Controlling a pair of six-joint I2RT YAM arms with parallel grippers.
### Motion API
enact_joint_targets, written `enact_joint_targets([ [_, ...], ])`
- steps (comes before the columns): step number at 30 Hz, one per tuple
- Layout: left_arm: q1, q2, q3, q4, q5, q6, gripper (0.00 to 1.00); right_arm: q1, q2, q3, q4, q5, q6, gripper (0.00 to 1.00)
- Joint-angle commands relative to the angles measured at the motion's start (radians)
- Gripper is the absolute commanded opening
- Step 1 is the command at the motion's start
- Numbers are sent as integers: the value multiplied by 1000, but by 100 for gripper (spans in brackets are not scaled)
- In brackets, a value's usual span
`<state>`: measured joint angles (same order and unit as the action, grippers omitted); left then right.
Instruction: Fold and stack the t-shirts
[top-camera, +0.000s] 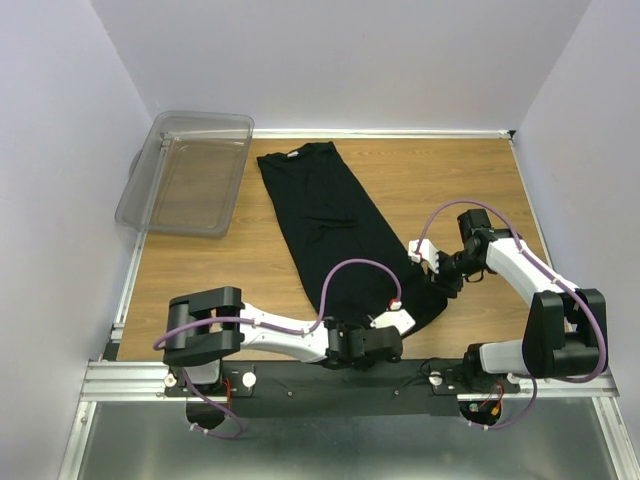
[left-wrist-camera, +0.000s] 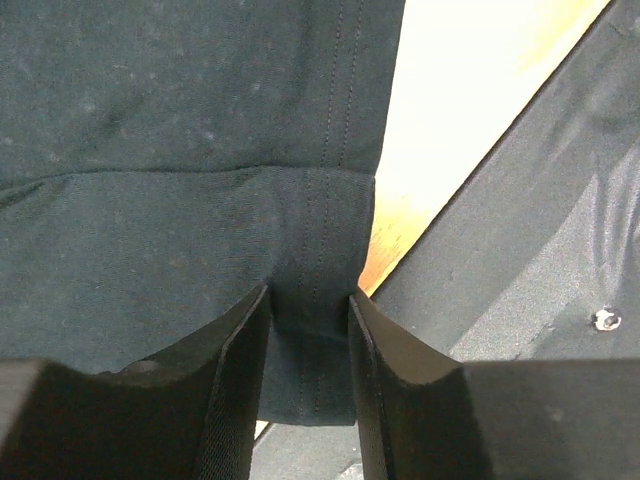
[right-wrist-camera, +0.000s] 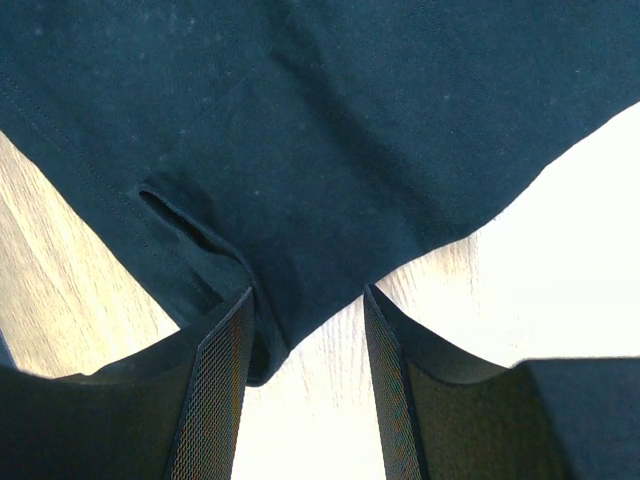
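Left gripper (left-wrist-camera: 310, 340): closing on t-shirt (top-camera: 335, 225) hem corner.
Right gripper (right-wrist-camera: 305, 345): part open over opposite hem corner.
T-shirt: folded lengthwise, diagonal on worktop (top-camera: 440, 180).
Bin (top-camera: 187, 172): far left.

I find no legible text, label, brand, number or sign in any view. The black t-shirt (top-camera: 335, 230) shows plain cloth and stitched hems only where my grippers meet it, and the clear bin (top-camera: 188, 172) at the far left corner of the bench carries no readable marking.
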<state>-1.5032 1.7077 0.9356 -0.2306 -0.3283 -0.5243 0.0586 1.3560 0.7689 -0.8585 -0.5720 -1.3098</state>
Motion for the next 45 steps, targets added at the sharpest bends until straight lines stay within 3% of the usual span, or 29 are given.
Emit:
enact_joint_targets([
  [1,1,55,8,-6,43,-14,44,-5,-1,-11,-10,-35,-12,55],
  [5,-14,91,23,-26,41,-32,42,-3,-6,-8,-11,-37,-8,55],
  [8,-34,147,52,-75,38,-60,28,-3,-11,-3,-16,-45,-8,55],
  [9,-46,156,54,-85,38,-65,16,-5,-12,-3,-20,-51,-11,55],
  [12,-55,149,28,-81,32,-74,0,-3,-14,-10,-43,-52,-48,55],
  [19,-48,46,-43,-44,32,-31,0,-6,-18,15,-100,-3,-132,55],
  [26,11,-81,-96,30,112,10,0,-5,-31,64,-325,64,-373,55],
  [31,37,-114,-113,48,144,24,0,-5,-60,-11,-396,109,-519,52],
  [40,61,-109,-116,93,189,32,0,44,-83,-31,-393,113,-542,52],
  [45,77,-122,-138,149,215,12,0,139,-93,-97,-237,204,-481,54],
])
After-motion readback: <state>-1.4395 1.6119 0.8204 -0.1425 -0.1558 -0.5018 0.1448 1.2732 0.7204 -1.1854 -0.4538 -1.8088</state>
